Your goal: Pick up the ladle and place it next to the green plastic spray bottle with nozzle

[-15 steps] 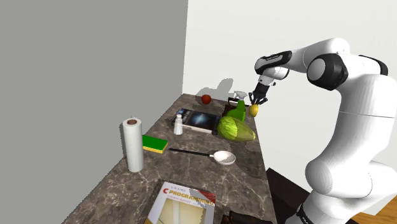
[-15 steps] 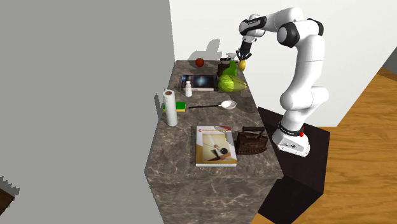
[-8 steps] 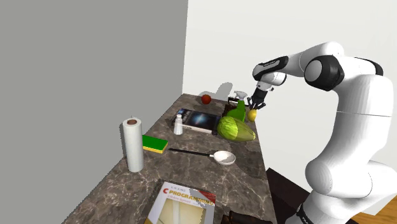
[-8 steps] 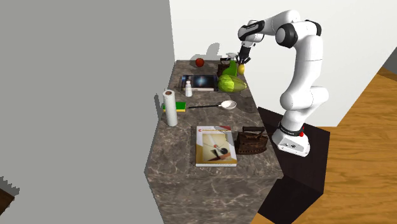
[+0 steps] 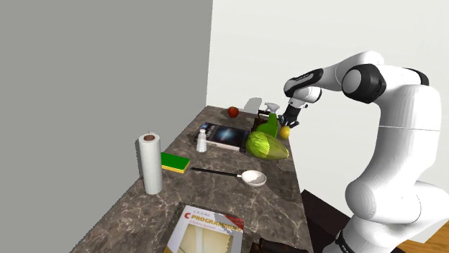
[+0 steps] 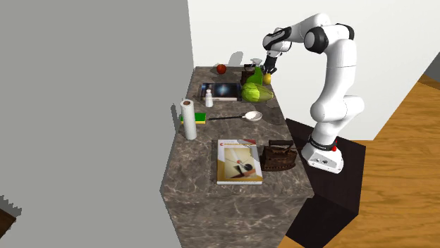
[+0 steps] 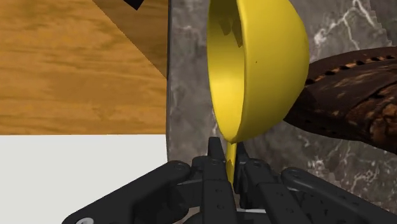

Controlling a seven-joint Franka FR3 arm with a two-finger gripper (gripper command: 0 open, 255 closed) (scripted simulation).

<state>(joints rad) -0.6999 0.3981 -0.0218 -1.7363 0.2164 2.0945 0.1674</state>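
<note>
Looks stiff and light: a yellow ladle, deep smooth bowl on a thin flat handle. Hangs at the far end of the table, just to the shoulder view's right of the green bottle and close to the table's edge; cannot tell whether touching the top. Gripped already, low on the handle at the joint with the bowl, pinched between the narrowed fingers of the end effector. Judged a sound place to hold: close to the heaviest part, so little leverage to swing. Likely slippery, though, with a glossy skin and so thin a stem; could twist in the pinch if knocked. Unlikely to bend or break. Calls for care by the brown perforated thing close beside the bowl, and by the lettuce nearer along the table. Sits well apart from the white spoon, nearer yet.
</note>
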